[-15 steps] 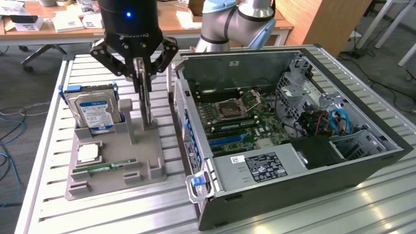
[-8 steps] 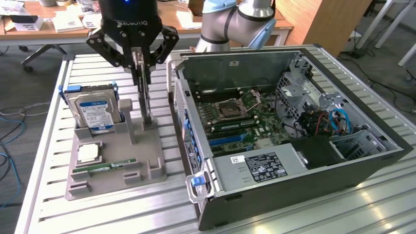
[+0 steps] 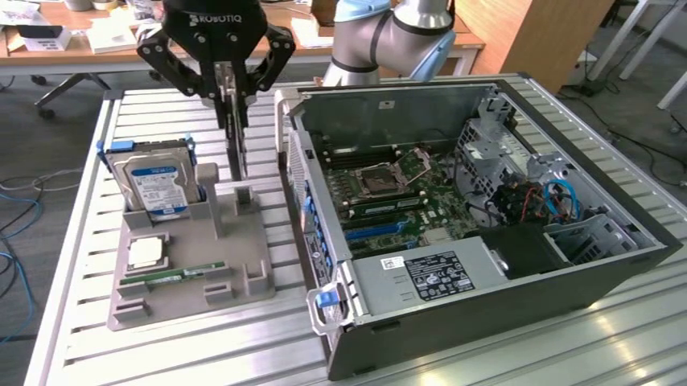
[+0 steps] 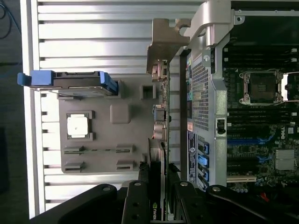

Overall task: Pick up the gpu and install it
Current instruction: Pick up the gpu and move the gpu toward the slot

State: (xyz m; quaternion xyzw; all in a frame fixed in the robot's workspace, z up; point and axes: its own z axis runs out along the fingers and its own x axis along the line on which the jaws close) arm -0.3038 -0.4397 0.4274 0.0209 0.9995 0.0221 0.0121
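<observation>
A robot arm's black pincer [image 3: 232, 88] is clamped on the gpu [image 3: 234, 137], one finger on each flat face, gripping it by its upper edge. The thin card hangs upright, edge-on to the exterior view, over the back part of a grey moulded holder [image 3: 231, 249]. Its lower end is above the holder, clear of it. The card sits between a silver hard drive [image 3: 156, 185] in a blue carrier on the exterior view's left and an open black computer case [image 3: 516, 310] on the exterior view's right. It is near the case's side wall but outside it. In the wrist view the gpu [image 4: 161, 123] runs as a narrow strip from the pincer [image 4: 156, 200] along the holder's [image 4: 107, 140] edge nearest the case [image 4: 212, 93]. The card's silver bracket is at its far end. The holder also carries a square processor chip [image 3: 147, 253] and a slim green memory stick [image 3: 172, 276] standing on its long edge. Inside the case, a green motherboard [image 3: 397, 193] shows an empty processor socket [image 3: 387, 173]. Everything rests on a ribbed aluminium counter [image 3: 215, 354].
</observation>
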